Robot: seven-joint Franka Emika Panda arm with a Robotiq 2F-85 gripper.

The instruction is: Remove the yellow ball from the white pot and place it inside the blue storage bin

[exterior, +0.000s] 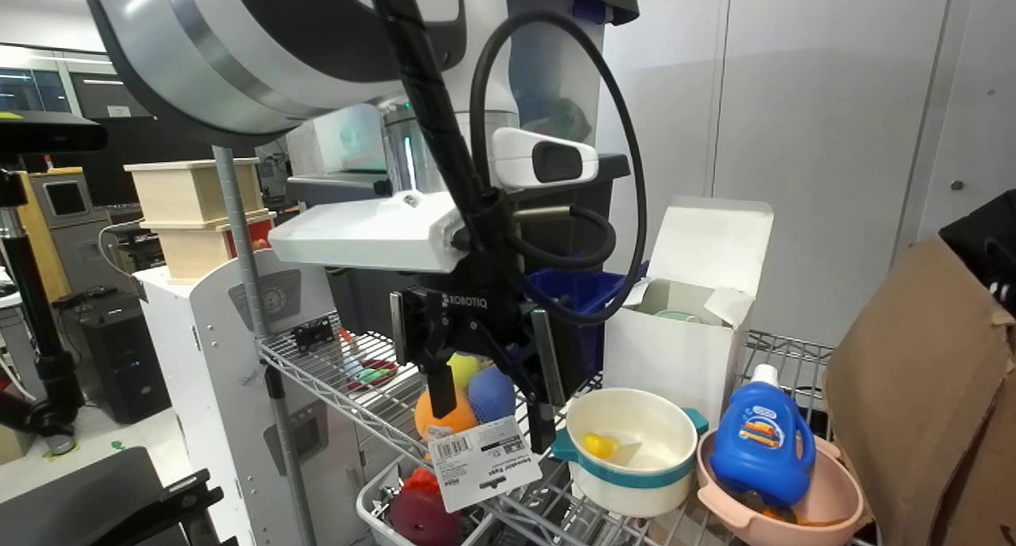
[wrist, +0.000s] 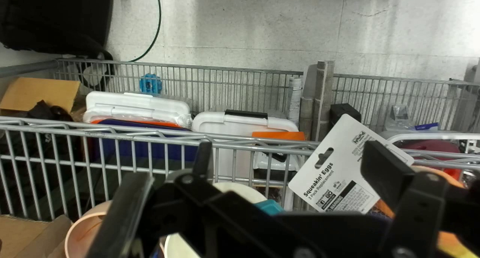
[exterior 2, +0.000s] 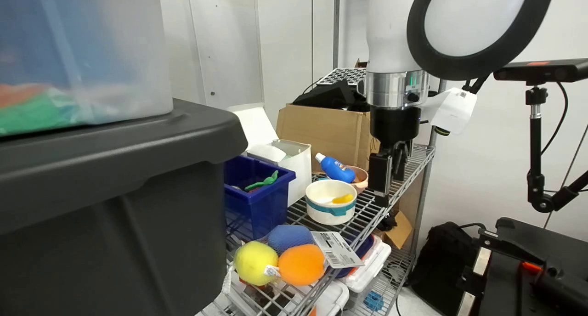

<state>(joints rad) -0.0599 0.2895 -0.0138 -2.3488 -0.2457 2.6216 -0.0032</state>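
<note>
End effector (exterior: pixel 492 409) is hanging released over the edge of the wire shelf (exterior 2: pixel 415 162), its fingers (exterior: pixel 542 427) standing wide apart & pointing down. Small yellow ball (exterior: pixel 599 445) is lying inside the white pot (exterior: pixel 627 498), off-centre nr the wall; both exterior views are showing it there. Pot's standing upright on the shelf, teal band & handles showing, nr the end effector. In the wrist view the fingers are hiding most of the pot.

Blue storage bin (exterior 2: pixel 271 210) is sitting on the same shelf w/ a green item (exterior 2: pixel 262 181) poking up inside. White box (exterior: pixel 667 355) is standing just beside the bin, behind the pot, flap up. Pink bowl (exterior: pixel 786 530) is sitting just beside the pot, w/ a blue bottle (exterior: pixel 762 443) leaning tilted in it.

Netted balls (exterior 2: pixel 301 265) (yellow, blue, orange) are lying nr the bin, their printed card (wrist: pixel 341 171) sticking out past the shelf edge. Card's showing close to one fingertip; contact or not, can't tell. Dark grey tote (exterior 2: pixel 115 251) is standing nr the bin, w/ a translucent tote (exterior 2: pixel 92 54) resting on its lid.
</note>
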